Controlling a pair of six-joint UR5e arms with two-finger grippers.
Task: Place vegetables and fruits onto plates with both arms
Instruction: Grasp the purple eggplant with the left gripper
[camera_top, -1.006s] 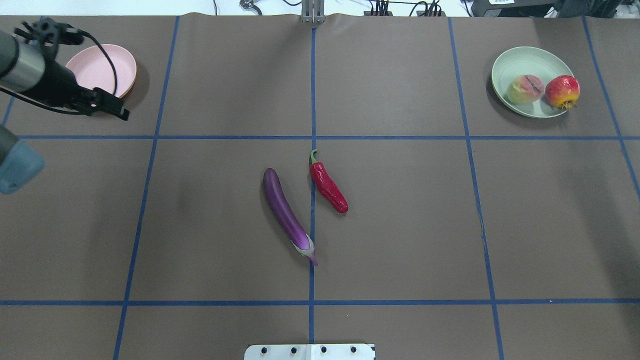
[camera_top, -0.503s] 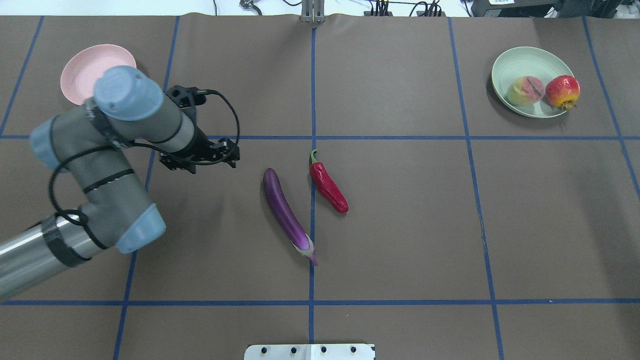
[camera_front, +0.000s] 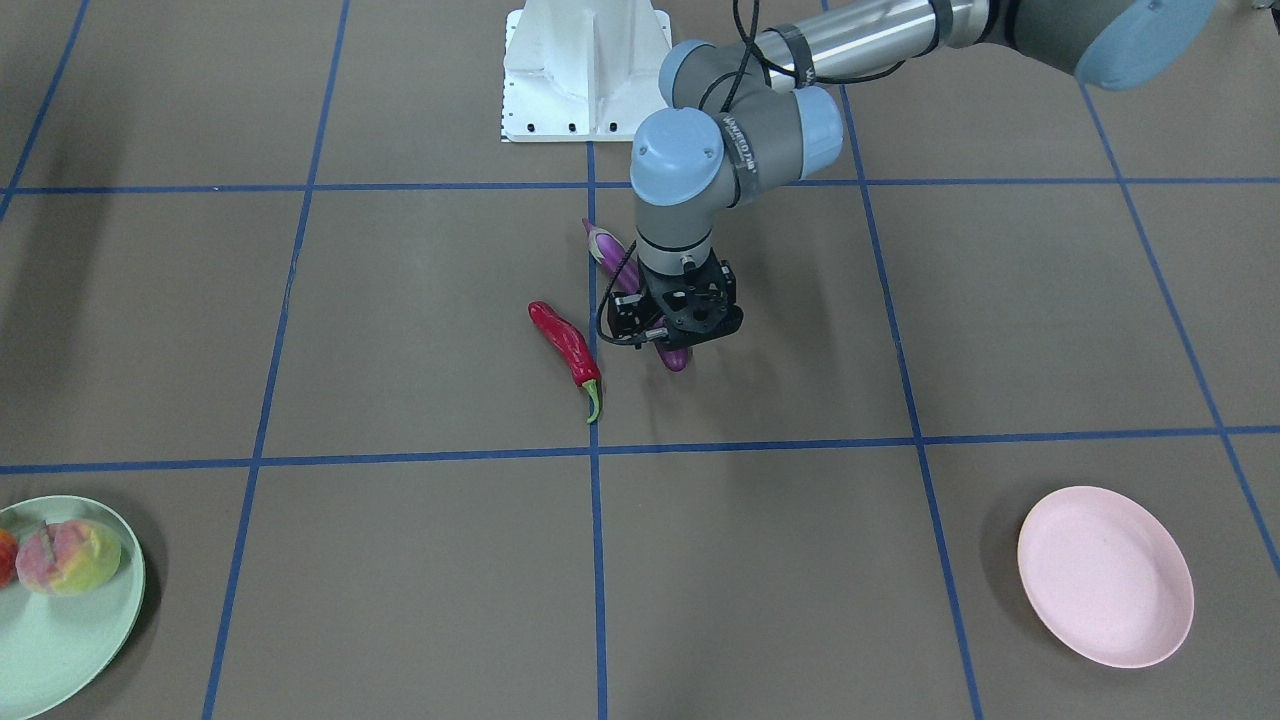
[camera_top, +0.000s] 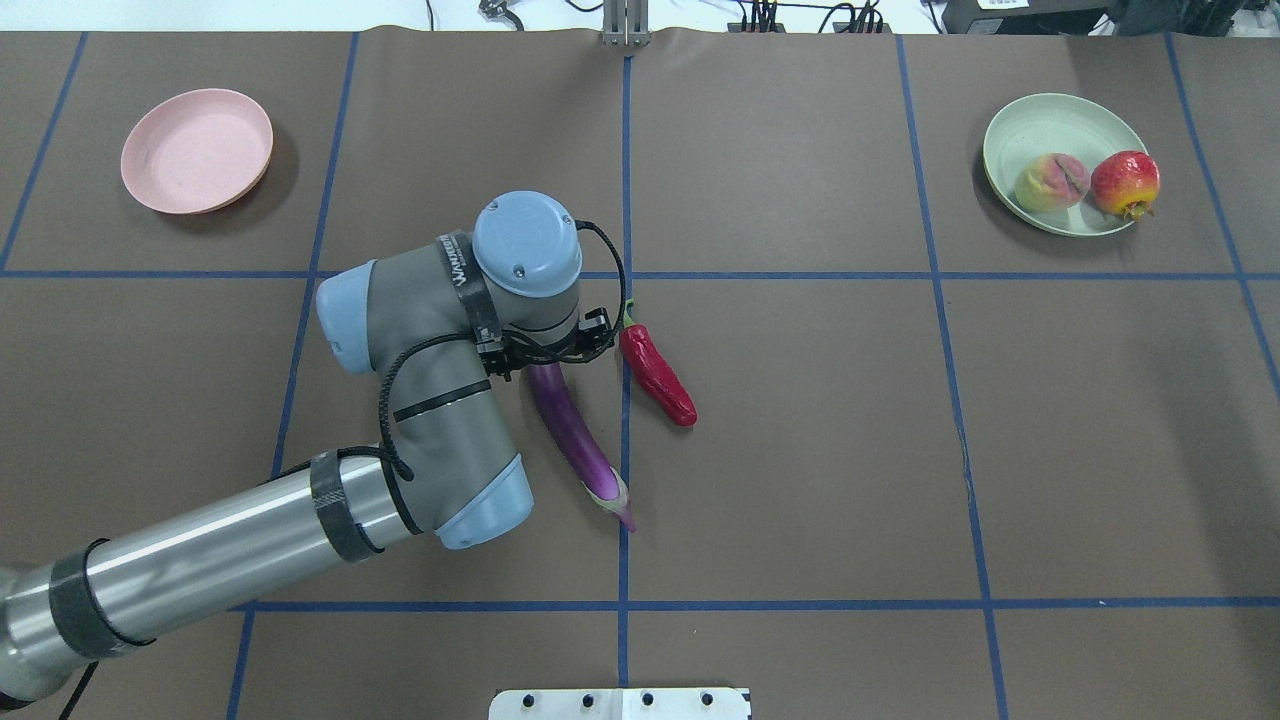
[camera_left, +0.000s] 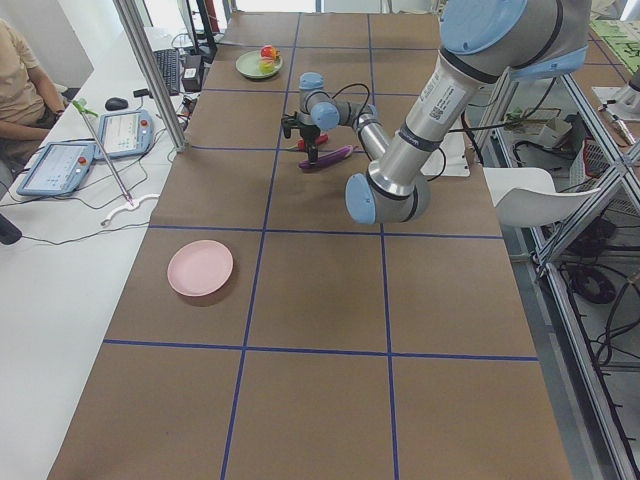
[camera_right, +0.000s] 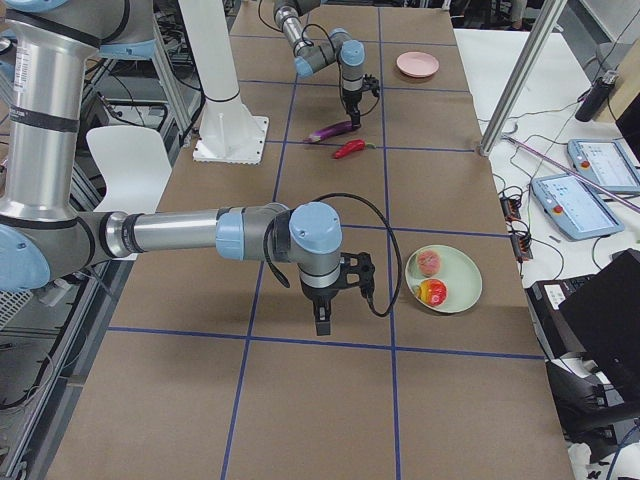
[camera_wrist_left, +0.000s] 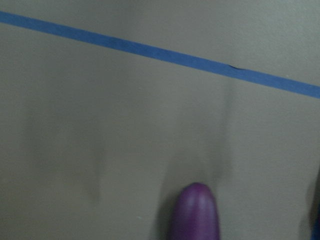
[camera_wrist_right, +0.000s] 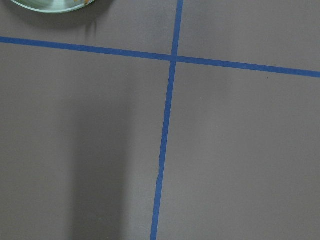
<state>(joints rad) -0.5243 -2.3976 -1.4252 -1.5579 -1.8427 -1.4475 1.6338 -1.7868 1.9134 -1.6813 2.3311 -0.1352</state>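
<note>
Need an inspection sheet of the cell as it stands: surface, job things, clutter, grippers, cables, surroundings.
Surface: brown table cover, blue tape grid.
Job's things: eggplant and chili on the cover, centre; peach and red fruit on green plate; pink plate bare.
Clutter: nothing seen.
Grippers: left gripper over eggplant's rounded end, jaws open; right gripper hangs near green plate, jaws open.
Cables: left cable and right cable loop at the wrists.
Surroundings: operator seated beside the table.

Purple eggplant (camera_top: 575, 437) beside red chili (camera_top: 657, 375)

The left arm (camera_top: 440, 400) covers one end of the eggplant (camera_top: 575, 430)
</note>
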